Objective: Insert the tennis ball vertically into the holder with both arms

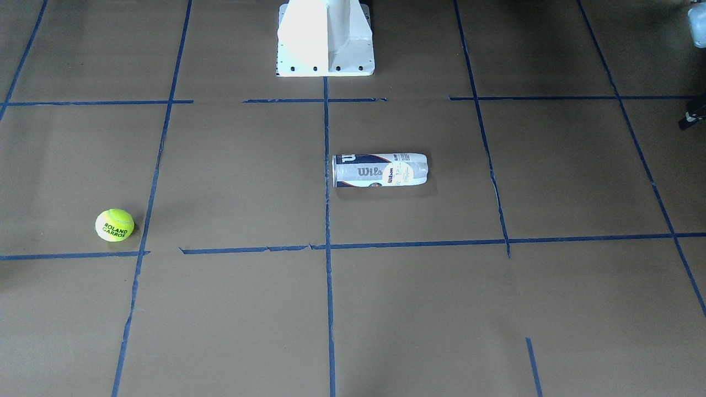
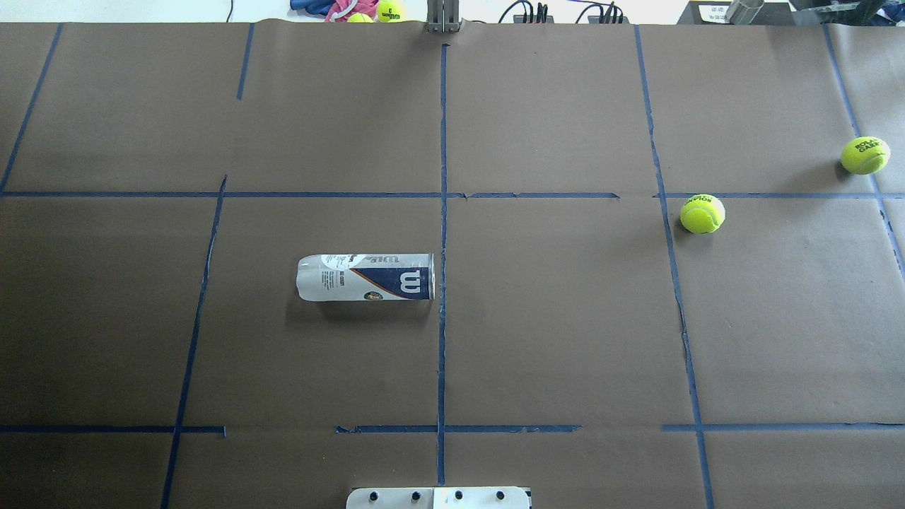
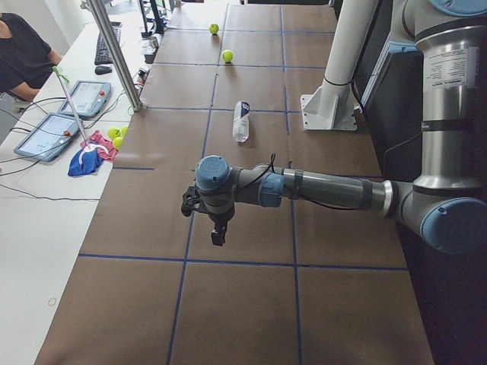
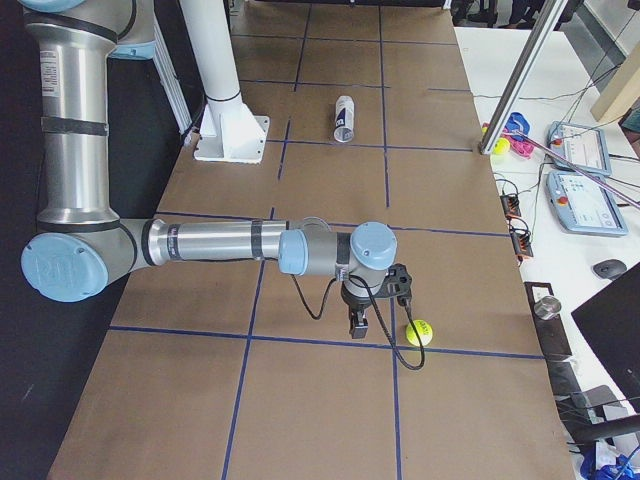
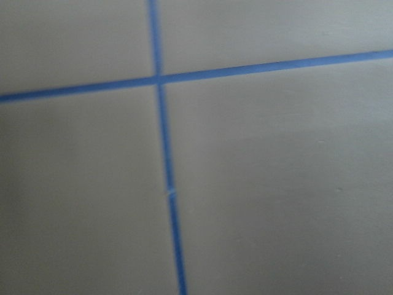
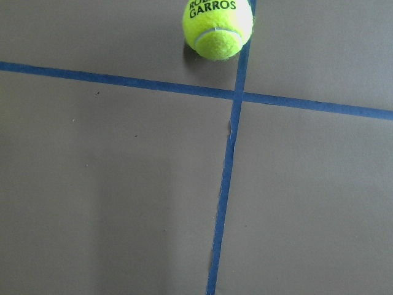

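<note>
The holder (image 2: 365, 277), a clear Wilson can, lies on its side near the table's middle (image 1: 380, 170) (image 3: 241, 120) (image 4: 344, 118). One tennis ball (image 2: 702, 213) rests on the robot's right (image 1: 115, 225) (image 3: 227, 55). A second tennis ball (image 2: 865, 155) lies further right by a tape crossing (image 4: 419, 332) (image 6: 218, 27). My right gripper (image 4: 358, 322) points down above the table, just beside this second ball. My left gripper (image 3: 218, 234) points down over bare paper, far from the can. I cannot tell whether either gripper is open or shut.
The white pedestal (image 1: 325, 38) stands at the robot's edge of the table. Blue tape lines (image 5: 161, 80) cross the brown paper. A side desk holds spare balls (image 3: 114, 135), a cloth, tablets (image 3: 46, 135) and a metal post (image 3: 114, 53). A person sits there (image 3: 23, 53).
</note>
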Controlling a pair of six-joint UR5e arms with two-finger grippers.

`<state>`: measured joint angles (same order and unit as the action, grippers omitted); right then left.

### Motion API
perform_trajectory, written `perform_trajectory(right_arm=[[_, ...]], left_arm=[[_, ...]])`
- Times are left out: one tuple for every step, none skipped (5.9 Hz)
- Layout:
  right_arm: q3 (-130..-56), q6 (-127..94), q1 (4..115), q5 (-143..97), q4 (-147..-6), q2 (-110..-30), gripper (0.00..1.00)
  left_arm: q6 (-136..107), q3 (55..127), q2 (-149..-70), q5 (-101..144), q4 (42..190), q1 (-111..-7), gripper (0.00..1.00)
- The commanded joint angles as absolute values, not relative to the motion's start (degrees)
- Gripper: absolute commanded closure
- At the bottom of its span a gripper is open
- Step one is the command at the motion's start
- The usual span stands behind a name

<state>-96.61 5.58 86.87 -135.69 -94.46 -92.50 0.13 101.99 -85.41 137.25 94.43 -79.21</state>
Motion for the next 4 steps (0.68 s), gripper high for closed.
perform_trajectory(right_arm=[[-98.34, 5.54, 84.31, -136.05, -94.39, -92.46, 0.00], [-98.44, 5.45, 82.98, -136.05, -94.39, -92.11, 0.00], [-98.96, 5.28, 82.27, -136.14, -94.39, -91.85, 0.00], [-99.40, 5.36, 82.09, -136.14, -94.39, -91.85, 0.00]], left_arm=[[-0.09, 102.04, -90.67, 137.37, 100.36, -73.32, 0.00], [-0.09, 101.69, -95.49, 137.20, 102.37, -71.13, 0.00], [-1.13, 102.04, -99.45, 137.20, 104.22, -68.58, 0.00], [-0.10, 102.56, -102.89, 135.63, 104.85, -61.25, 0.00]])
